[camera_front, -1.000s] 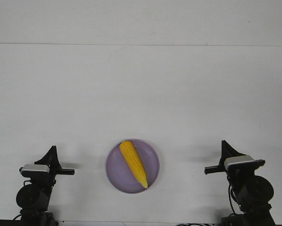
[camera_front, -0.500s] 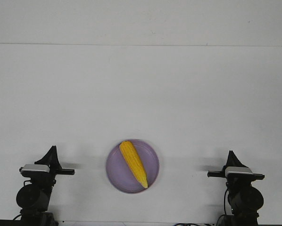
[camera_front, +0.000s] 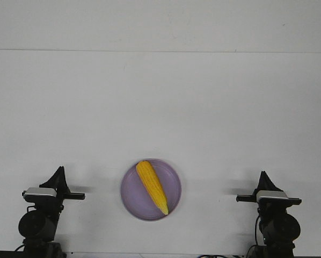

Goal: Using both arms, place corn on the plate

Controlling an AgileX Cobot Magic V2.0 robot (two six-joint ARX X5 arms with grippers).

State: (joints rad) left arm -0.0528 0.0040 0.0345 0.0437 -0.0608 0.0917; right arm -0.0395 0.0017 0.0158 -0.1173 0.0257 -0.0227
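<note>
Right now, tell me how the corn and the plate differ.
The corn is yellow-orange, the plate lavender. The corn is long and tapered, the plate round and shallow. The corn lies diagonally across the plate, its pointed tip nearer the robot; the plate sits flat on the table. Neither is being held.

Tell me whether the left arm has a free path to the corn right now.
Probably yes. Only bare table lies between the left claw and the corn, which rests uncovered on the plate.

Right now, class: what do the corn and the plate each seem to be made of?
The corn: probably moulded plastic or a real cob, yellow-orange, kernel texture barely resolved; cannot tell which. The plate: likely plastic, matte lavender, evenly coloured with a thin raised rim and no glare.
</note>
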